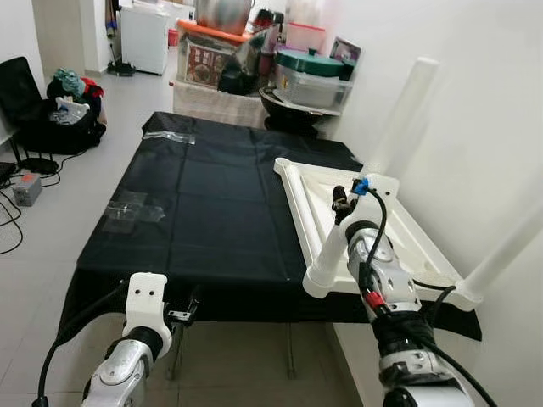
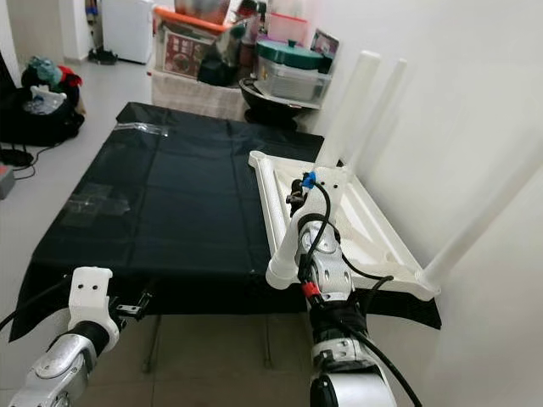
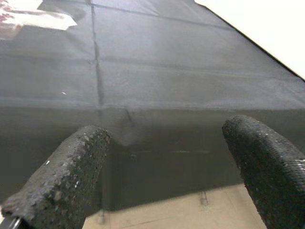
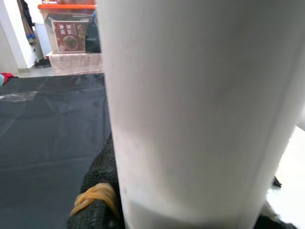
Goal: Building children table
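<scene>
Your right gripper (image 1: 339, 222) is clamped on a white table leg (image 1: 327, 263) | tabletop (image 1: 399, 229) lies upside down on the black cloth (image 1: 204, 203) | left gripper (image 3: 167, 167) spread at the table's near edge

No legible text, brand, number or sign. The red-brown printed box (image 1: 202, 64) among the stacked goods at the far end of the room carries a round picture and pale lettering, too small and blurred to read; the same box in the right wrist view (image 4: 68, 36) is equally unreadable.
</scene>
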Available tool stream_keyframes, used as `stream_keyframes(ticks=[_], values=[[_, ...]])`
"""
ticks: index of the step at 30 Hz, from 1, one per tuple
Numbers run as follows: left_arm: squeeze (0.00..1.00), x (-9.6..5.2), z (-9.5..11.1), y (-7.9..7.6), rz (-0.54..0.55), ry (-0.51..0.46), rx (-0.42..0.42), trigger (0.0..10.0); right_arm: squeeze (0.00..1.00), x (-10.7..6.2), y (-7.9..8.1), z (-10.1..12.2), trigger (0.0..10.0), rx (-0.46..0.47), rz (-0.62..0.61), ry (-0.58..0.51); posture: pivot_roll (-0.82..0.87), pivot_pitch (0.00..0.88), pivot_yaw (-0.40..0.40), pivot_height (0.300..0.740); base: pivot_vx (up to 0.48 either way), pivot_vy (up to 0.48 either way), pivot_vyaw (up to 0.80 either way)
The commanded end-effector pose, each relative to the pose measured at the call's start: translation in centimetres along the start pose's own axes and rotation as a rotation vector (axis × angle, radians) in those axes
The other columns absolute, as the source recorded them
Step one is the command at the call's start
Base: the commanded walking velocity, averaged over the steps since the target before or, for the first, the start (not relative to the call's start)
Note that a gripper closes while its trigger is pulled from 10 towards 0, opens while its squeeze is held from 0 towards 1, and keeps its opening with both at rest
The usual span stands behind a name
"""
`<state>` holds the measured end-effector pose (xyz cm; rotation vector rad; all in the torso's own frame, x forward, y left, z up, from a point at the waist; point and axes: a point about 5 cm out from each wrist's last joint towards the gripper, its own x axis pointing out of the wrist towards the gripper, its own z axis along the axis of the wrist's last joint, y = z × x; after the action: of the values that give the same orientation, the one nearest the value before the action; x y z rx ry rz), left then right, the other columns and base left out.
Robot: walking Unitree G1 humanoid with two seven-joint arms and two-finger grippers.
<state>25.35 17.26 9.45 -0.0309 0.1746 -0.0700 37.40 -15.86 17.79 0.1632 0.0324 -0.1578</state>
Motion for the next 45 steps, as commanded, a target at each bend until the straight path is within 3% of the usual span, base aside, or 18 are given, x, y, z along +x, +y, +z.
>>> stream_keyframes(ticks=[1,45], values=[[0.0,0.0,-0.2,-0.4,-0.014,0.01,-0.001,10.0,0.0,-0.9,-3.1,-5.2,10.0,-0.007,-0.136,0.219,0.15,0.0,-0.195,0.74,0.0,0.0,0.0],[0.0,0.1,-0.2,-0.4,-0.02,0.01,0.003,10.0,0.0,-0.2,-3.0,-3.3,10.0,0.015,-0.137,0.159,0.15,0.0,-0.19,0.74,0.0,0.0,0.0]])
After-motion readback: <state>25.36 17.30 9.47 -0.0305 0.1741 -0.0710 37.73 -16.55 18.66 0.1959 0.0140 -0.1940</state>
